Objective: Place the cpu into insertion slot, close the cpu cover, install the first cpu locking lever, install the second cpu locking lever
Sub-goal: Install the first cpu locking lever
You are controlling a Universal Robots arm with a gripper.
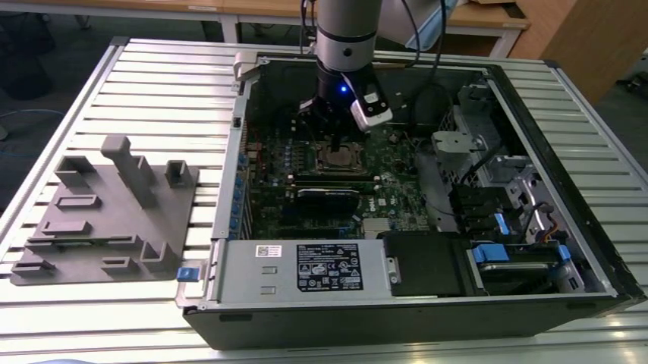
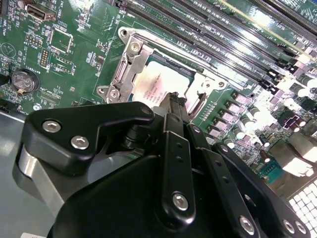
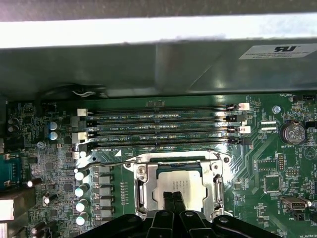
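The cpu point(image 3: 179, 181) point(image 2: 157, 82) lies flat in the insertion slot point(image 1: 339, 157) point(image 3: 178, 165) on the green board. The cpu cover point(image 3: 143, 184) point(image 2: 127, 69), a silvery frame, is down around the chip, whose metal top shows through its window. A thin wire lever point(image 3: 106, 162) runs along the socket's side next to the memory slots. My gripper point(image 3: 173, 197) point(image 2: 174, 103) point(image 1: 338, 144) points straight down over the socket. Its two black fingers are shut together with nothing between them, their tips at the cover's edge just above the chip.
Long black memory slots point(image 3: 163, 124) lie beside the socket. A black card point(image 1: 326, 199), a power supply point(image 1: 303, 265) and drive bays point(image 1: 506, 227) crowd the case. A coin battery point(image 3: 292, 133) sits on the board. Outside the case stands a grey fixture point(image 1: 102, 212).
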